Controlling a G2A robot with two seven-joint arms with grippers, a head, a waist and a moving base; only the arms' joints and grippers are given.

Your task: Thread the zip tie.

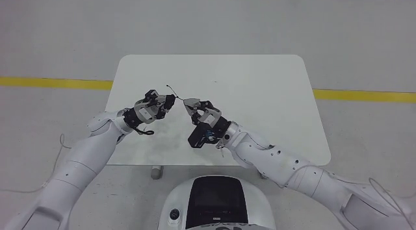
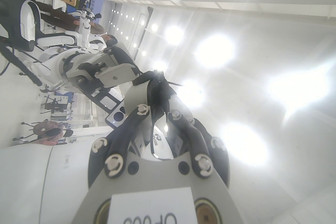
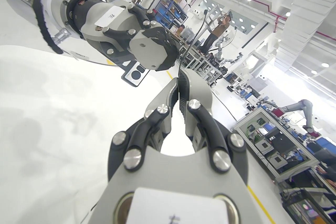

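Above the white tabletop (image 1: 273,87), the left hand (image 1: 169,101) is clamped on one end of the black zip tie (image 1: 175,93). The thin strap crosses the small gap to the right hand (image 1: 189,104), which is pinched tight on it too. I cannot tell whether the tail has entered the head. By my guess, the pull-through remains.

The white left arm (image 1: 91,149) and white right arm (image 1: 286,165) converge at the centre of the top view. The grey-and-black left gripper (image 1: 169,102) and right gripper (image 1: 190,104) are almost tip to tip, each pinched on the thin black zip tie (image 3: 179,64).
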